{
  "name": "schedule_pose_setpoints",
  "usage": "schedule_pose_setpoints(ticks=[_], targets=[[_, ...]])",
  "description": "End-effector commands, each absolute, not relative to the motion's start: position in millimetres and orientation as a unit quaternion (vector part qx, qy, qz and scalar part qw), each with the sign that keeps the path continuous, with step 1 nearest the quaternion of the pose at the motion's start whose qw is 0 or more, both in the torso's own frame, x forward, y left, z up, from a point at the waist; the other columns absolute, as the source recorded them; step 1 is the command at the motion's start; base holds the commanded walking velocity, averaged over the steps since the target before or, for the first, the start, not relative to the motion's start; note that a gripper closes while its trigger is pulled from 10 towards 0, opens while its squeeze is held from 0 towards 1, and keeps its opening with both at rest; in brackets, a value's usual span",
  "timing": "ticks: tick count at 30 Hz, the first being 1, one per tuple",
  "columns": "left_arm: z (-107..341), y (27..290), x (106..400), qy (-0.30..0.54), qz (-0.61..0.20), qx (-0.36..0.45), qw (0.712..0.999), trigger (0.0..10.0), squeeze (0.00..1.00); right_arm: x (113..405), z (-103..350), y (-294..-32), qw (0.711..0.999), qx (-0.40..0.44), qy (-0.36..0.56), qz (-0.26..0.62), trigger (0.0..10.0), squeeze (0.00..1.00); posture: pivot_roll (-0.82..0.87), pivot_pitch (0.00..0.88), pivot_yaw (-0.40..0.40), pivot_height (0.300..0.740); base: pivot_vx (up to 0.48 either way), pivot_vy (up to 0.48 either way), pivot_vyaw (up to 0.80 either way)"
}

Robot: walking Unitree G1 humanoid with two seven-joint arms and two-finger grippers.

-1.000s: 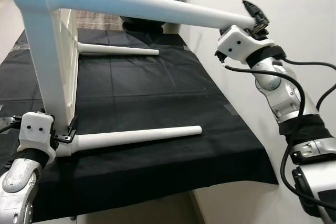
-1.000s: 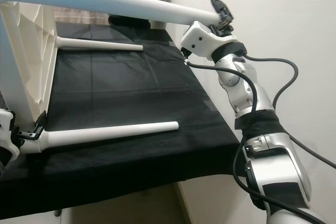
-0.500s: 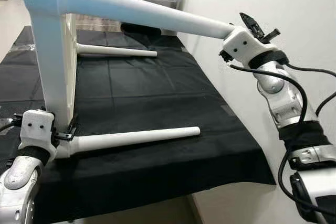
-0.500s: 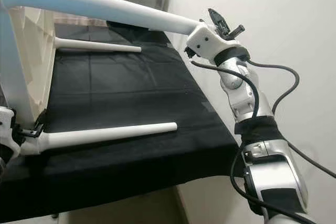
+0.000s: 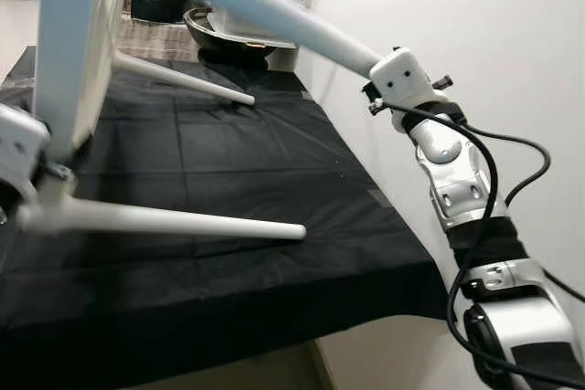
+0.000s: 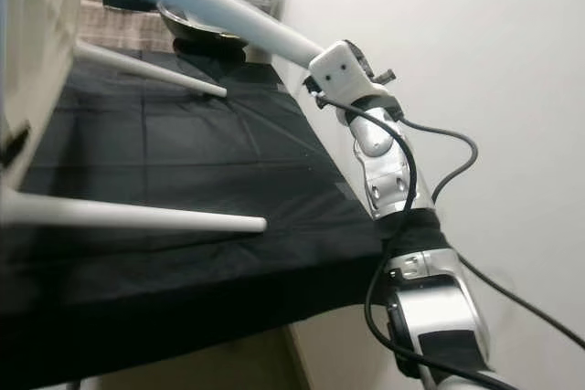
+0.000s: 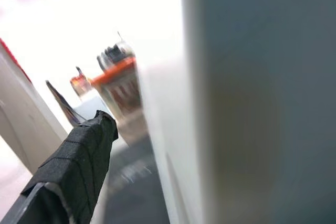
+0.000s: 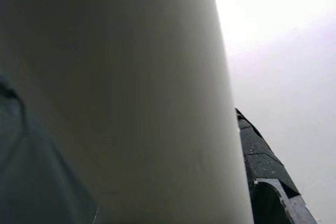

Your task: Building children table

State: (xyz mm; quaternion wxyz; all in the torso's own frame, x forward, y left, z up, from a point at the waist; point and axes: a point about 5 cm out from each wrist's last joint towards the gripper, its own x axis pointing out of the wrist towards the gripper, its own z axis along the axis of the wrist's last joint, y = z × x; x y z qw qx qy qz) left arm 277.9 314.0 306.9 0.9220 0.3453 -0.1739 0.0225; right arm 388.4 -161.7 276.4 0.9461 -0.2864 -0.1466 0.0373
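children's table held tipped on its side between both tools

children's table (image 5: 78, 52), white, is tilted up over the black-covered surface (image 5: 228, 180), its top edge-on at the robot's left and its legs reaching out to the right. the upper leg (image 5: 274, 20) runs its long axis from the tabletop down and right to the right tool (image 5: 388, 75), which sits at that leg's far end; the right wrist view has the leg pressed close beside one black finger, so the tool looks closed on it. the left tool (image 5: 23, 157) is at the lower corner, where the lower leg (image 5: 174, 219) joins; how far its fingers are parted cannot be told. that lower leg points right, its tip just above the cloth. a further leg (image 5: 183, 79) reaches toward the back. any turn would probably pivot about the right tool, the left arm steering the lower corner.
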Motion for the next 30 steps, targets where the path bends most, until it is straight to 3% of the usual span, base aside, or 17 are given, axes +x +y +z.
schedule_pose_setpoints(ticks=[1,4,6,7,15,30], targets=[[342,338,276,-0.183,0.068,0.379,0.905,10.0,0.0,389,234,-166,0.977,-0.19,-0.065,0.075,0.0,0.0,0.09,0.0,-0.149,0.74,0.0,0.0,0.0],[378,334,280,-0.209,0.063,0.419,0.881,10.0,0.0,388,219,-162,0.987,-0.138,-0.025,0.078,0.0,0.0,0.08,0.0,-0.134,0.74,0.0,0.0,0.0],[378,334,280,-0.209,0.063,0.419,0.881,10.0,0.0,388,219,-162,0.987,-0.138,-0.025,0.078,0.0,0.0,0.08,0.0,-0.134,0.74,0.0,0.0,0.0],[403,328,281,-0.229,0.059,0.447,0.863,10.0,0.0,384,200,-157,0.993,-0.079,0.023,0.081,0.0,0.0,0.08,0.0,-0.13,0.74,0.0,0.0,0.0],[452,313,286,-0.264,0.054,0.492,0.828,10.0,0.0,363,144,-132,0.982,0.039,0.157,0.095,0.0,0.0,0.09,0.0,-0.119,0.74,0.0,0.0,0.0],[470,287,312,-0.277,0.003,0.507,0.816,10.0,0.0,341,106,-110,0.959,0.106,0.25,0.082,0.0,0.0,0.08,0.0,-0.104,0.74,0.0,0.0,0.0]])
